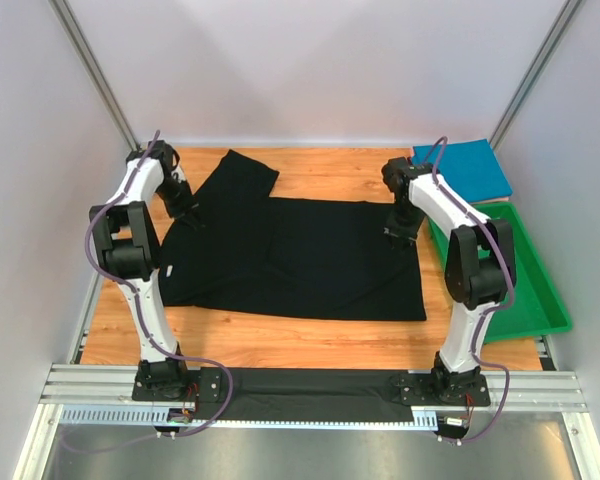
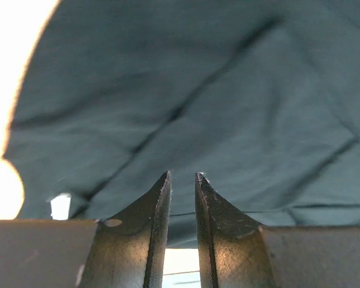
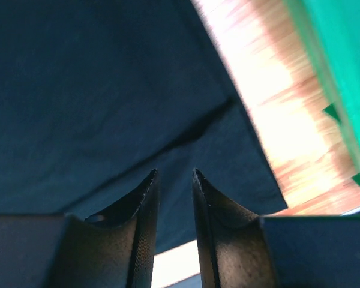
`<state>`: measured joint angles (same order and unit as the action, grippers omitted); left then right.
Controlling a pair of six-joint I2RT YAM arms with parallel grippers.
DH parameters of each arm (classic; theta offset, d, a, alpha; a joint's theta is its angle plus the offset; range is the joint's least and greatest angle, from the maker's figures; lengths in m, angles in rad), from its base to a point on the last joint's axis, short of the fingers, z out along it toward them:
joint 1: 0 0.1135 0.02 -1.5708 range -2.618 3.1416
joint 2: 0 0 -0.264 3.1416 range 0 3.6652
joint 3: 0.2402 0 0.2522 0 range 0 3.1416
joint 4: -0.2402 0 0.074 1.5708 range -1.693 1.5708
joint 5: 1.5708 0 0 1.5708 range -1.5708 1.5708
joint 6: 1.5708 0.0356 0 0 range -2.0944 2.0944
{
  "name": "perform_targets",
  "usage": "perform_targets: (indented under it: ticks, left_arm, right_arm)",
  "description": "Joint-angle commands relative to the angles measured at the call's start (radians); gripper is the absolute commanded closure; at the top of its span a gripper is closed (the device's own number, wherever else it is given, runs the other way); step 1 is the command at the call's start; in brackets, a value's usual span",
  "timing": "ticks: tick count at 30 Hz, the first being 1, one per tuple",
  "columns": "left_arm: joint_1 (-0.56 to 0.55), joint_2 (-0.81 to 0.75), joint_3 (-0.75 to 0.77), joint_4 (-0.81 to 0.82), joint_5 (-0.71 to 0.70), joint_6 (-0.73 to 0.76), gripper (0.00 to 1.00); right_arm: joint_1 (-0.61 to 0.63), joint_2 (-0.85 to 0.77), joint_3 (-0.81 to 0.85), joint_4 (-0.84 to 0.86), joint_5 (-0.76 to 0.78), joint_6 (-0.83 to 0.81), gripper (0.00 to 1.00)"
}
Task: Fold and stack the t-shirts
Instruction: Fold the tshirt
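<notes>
A large black t-shirt (image 1: 300, 260) lies spread flat on the wooden table, one sleeve reaching to the back left. My left gripper (image 1: 193, 218) hangs low over its left shoulder area; in the left wrist view the gripper (image 2: 183, 175) has its jaws a narrow gap apart with nothing between them, above the creased cloth (image 2: 186, 90). My right gripper (image 1: 400, 238) is over the shirt's far right corner; in the right wrist view the gripper (image 3: 174, 171) is also slightly apart and empty above the cloth (image 3: 96, 90). A folded teal-blue t-shirt (image 1: 465, 168) lies at the back right. The reddish shirt shows only as an edge beneath it.
A green plastic tray (image 1: 535, 300) stands along the right edge of the table, its rim showing in the right wrist view (image 3: 342, 72). Grey walls close off the back and sides. Bare wood (image 1: 280, 340) shows in front of the shirt.
</notes>
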<state>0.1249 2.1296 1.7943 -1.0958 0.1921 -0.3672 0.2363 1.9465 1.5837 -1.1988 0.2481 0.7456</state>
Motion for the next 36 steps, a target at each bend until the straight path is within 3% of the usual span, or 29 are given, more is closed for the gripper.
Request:
perform_targets:
  ticks: [1, 10, 21, 28, 36]
  left_arm:
    - [-0.013, -0.017, 0.005, 0.080, 0.118, 0.044, 0.70]
    - [0.005, 0.134, 0.065, -0.059, -0.123, -0.018, 0.71]
    - [0.074, 0.144, -0.013, -0.104, -0.321, -0.087, 0.73]
    - [0.082, 0.132, -0.027, -0.101, -0.322, -0.087, 0.74]
    - [0.081, 0.070, 0.094, -0.159, -0.198, -0.084, 0.71]
  right_arm:
    - [0.020, -0.061, -0.072, 0.044, -0.093, -0.054, 0.70]
    - [0.028, -0.262, -0.393, 0.090, -0.095, -0.028, 0.68]
    - [0.009, -0.287, -0.635, 0.110, 0.135, 0.092, 0.69]
    - [0.008, -0.282, -0.702, 0.166, 0.128, 0.150, 0.69]
    - [0.009, -0.371, -0.616, 0.074, 0.129, 0.147, 0.69]
